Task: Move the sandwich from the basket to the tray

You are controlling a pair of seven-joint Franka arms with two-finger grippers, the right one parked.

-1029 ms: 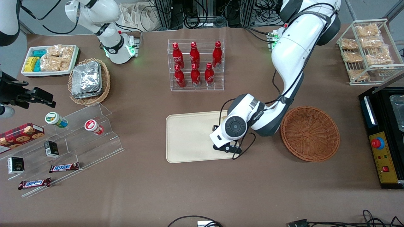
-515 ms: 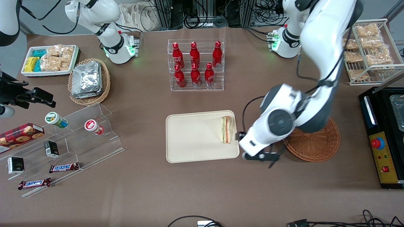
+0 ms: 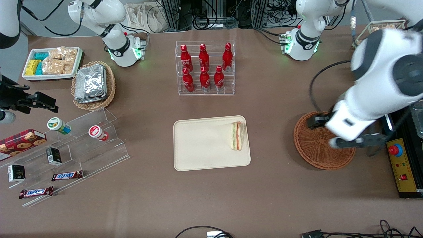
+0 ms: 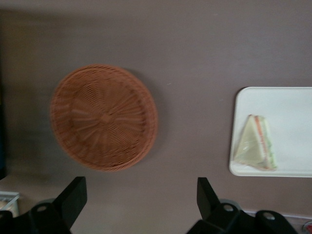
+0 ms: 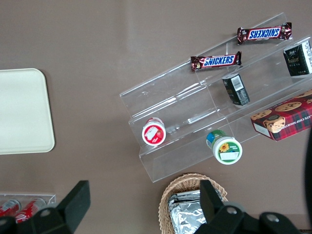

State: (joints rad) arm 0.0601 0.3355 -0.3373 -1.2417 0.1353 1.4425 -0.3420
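Observation:
The sandwich lies flat on the cream tray, at the tray's end nearest the basket; the left wrist view shows the sandwich on the tray too. The reddish-brown wicker basket holds nothing. My left gripper is open, its two black fingers wide apart with only bare table between them. Its white wrist hangs high over the basket's edge at the working arm's end of the table, well away from the sandwich.
A clear rack of red bottles stands farther from the front camera than the tray. A black control box with a red button lies beside the basket. An acrylic stepped stand, a foil-packet basket and a white snack bin sit toward the parked arm's end.
The arm rose from the tray and swung over the basket toward the working arm's end of the table. The sandwich, hidden under the hand a second ago, now lies uncovered on the tray.

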